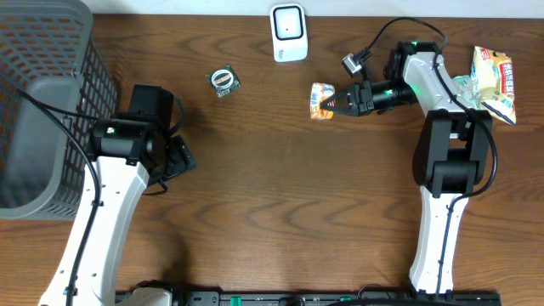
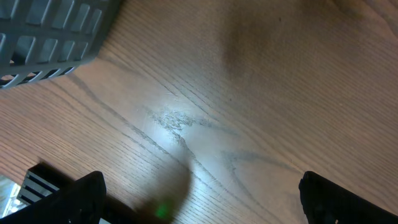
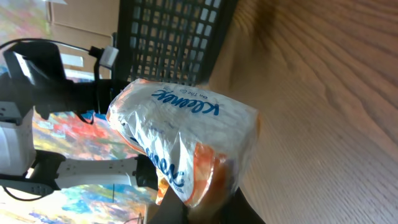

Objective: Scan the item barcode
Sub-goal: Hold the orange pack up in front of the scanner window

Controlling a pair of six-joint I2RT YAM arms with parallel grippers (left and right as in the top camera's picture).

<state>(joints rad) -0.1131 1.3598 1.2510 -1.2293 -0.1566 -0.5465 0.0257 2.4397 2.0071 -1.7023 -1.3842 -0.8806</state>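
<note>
Seen from overhead, my right gripper [image 1: 334,104] is clamped on a Kleenex tissue pack [image 1: 320,100], which appears to be lifted off the wooden table [image 1: 280,195]. The white barcode scanner [image 1: 289,32] stands toward the far edge, near the pack and a little to its left. That makes my right arm by far the nearer one. It is folded at the elbow on the right side, with the forearm running leftward across the table and the fingers pointing left. My left gripper [image 1: 177,158] sits well apart from all this, near the grey basket [image 1: 42,102], high over bare wood.

In the left wrist view, my two left fingers [image 2: 84,198] stand wide apart with nothing between them, only wood grain below.

In the right wrist view the pack fills the middle and is pinched at its lower end. Its long axis lies across my fingers, and the blue lettering faces the camera. I see no barcode on this face, so I judge the next move must turn another side toward the scanner.
</note>
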